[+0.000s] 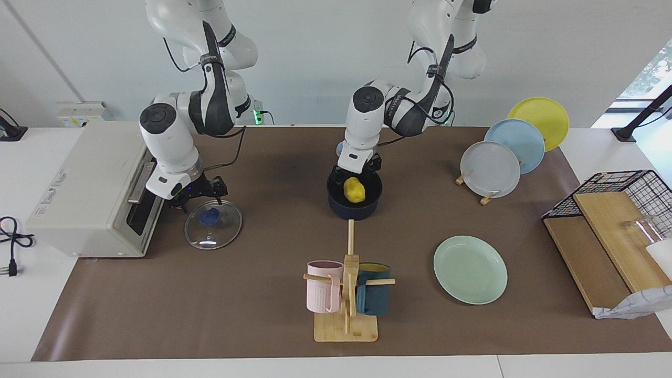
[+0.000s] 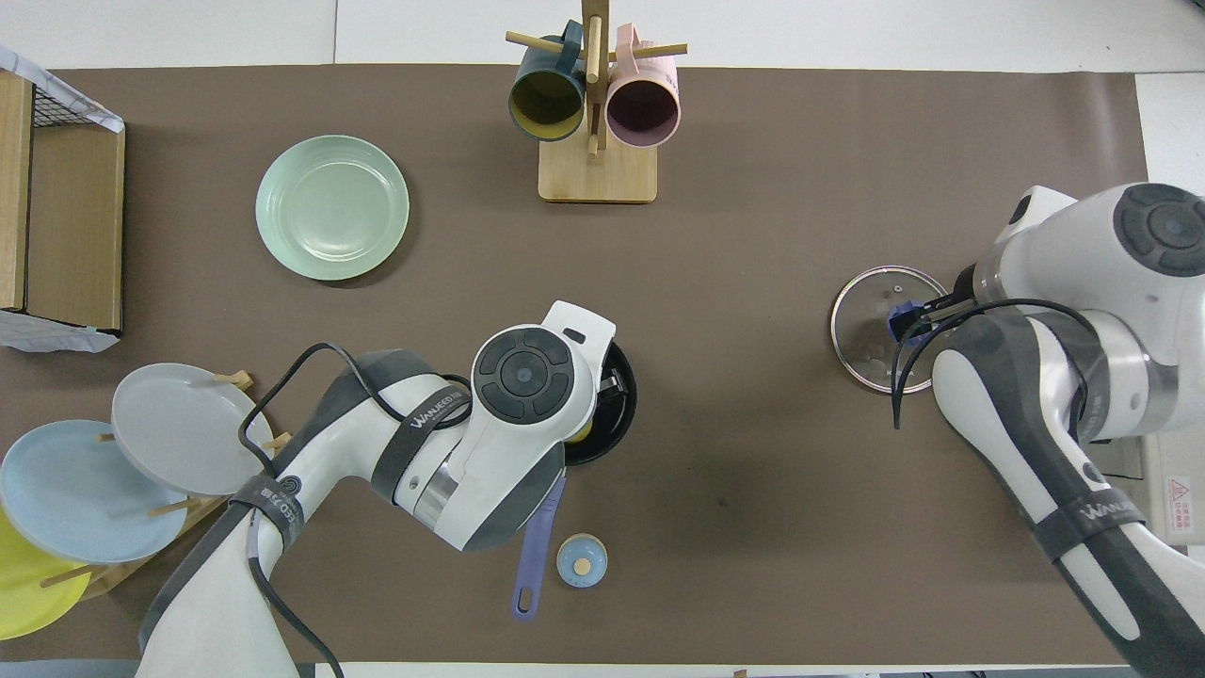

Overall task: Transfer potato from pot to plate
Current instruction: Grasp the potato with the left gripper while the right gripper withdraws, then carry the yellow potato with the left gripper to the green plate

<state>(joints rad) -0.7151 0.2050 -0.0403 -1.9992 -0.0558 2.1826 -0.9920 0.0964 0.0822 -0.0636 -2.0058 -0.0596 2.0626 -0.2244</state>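
The yellow potato (image 1: 354, 190) lies in the dark navy pot (image 1: 367, 210) at the table's middle; in the overhead view only a sliver of the potato (image 2: 582, 435) shows. The pot's rim (image 2: 619, 405) sticks out from under the left wrist, and its blue handle (image 2: 537, 556) points toward the robots. My left gripper (image 1: 357, 176) is just above the pot, over the potato. The mint-green plate (image 1: 470, 269) (image 2: 331, 207) lies farther from the robots, toward the left arm's end. My right gripper (image 1: 210, 197) (image 2: 908, 320) hangs just over the blue knob of a glass lid (image 1: 212, 226).
A toaster oven (image 1: 89, 189) stands at the right arm's end. A wooden mug rack (image 1: 346, 294) holds a pink and a teal mug. A rack (image 1: 491, 169) holds grey, light blue and yellow plates. A wire basket (image 1: 619, 210) stands beside it. A small blue disc (image 2: 582, 561) lies by the handle.
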